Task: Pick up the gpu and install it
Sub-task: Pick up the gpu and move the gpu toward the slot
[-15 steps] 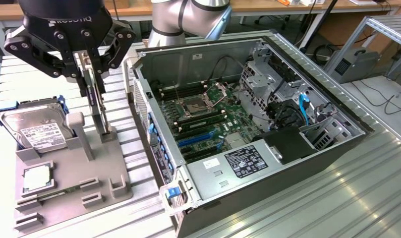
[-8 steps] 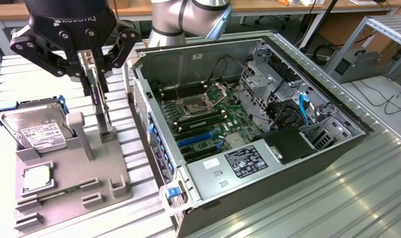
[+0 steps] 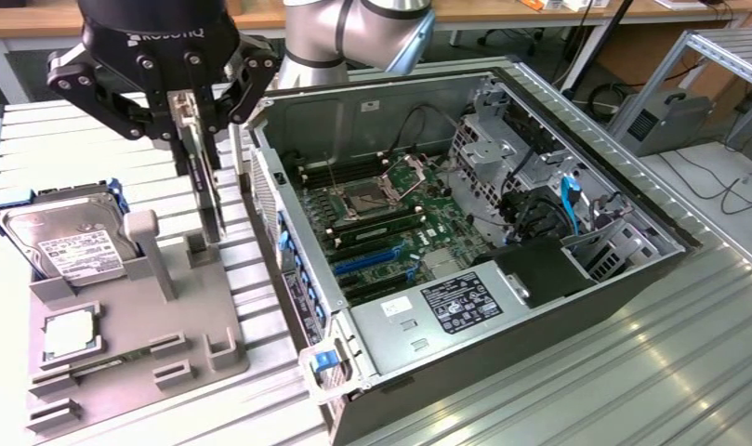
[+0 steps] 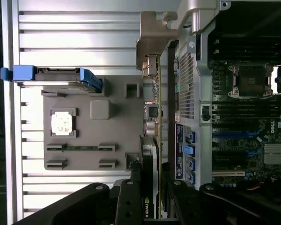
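Observation:
The gpu (image 3: 209,200) is a thin black card that hangs on edge, upright, from my gripper (image 3: 192,130), which is shut on its upper end. Its lower end hangs well above the slotted posts of the grey fixture (image 3: 140,307). In the wrist view the gpu (image 4: 151,117) runs edge-on between my fingers (image 4: 131,197), with its silvery-beige bracket (image 4: 154,35) at the far end. The card stands just outside the open computer case (image 3: 475,232), beside its perforated rear panel (image 4: 186,79).
The fixture holds a silver hard drive (image 3: 66,243) in a blue carrier (image 4: 51,75), a small square chip (image 3: 68,334) and a RAM stick (image 4: 79,147). Inside the case lie the motherboard's blue slots (image 3: 373,265), CPU socket (image 3: 363,195) and cables.

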Robot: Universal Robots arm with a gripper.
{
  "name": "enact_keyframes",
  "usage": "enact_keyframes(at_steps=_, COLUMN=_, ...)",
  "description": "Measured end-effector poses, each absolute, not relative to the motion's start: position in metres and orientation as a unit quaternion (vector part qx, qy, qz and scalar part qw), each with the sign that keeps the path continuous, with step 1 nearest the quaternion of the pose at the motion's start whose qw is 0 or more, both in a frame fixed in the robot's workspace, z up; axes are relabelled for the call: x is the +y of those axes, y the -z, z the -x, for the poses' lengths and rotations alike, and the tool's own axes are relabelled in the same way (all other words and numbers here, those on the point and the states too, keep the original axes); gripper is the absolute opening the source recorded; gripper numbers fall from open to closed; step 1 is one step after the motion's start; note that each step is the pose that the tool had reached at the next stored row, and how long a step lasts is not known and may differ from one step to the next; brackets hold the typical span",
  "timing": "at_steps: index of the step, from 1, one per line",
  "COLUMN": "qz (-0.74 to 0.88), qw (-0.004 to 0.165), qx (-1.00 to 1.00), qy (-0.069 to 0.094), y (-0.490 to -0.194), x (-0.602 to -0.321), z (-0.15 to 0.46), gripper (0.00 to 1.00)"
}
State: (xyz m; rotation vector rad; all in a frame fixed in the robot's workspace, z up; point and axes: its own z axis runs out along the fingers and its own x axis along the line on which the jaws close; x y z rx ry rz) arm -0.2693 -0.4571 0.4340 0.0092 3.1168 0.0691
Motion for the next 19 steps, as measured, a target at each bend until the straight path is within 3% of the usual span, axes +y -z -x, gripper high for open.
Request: enact_keyframes(at_steps=19, qz=-0.003, qw=0.012, qx=1.000, qy=-0.022, y=-0.434, x=-0.453, z=0.234, gripper=0.27)
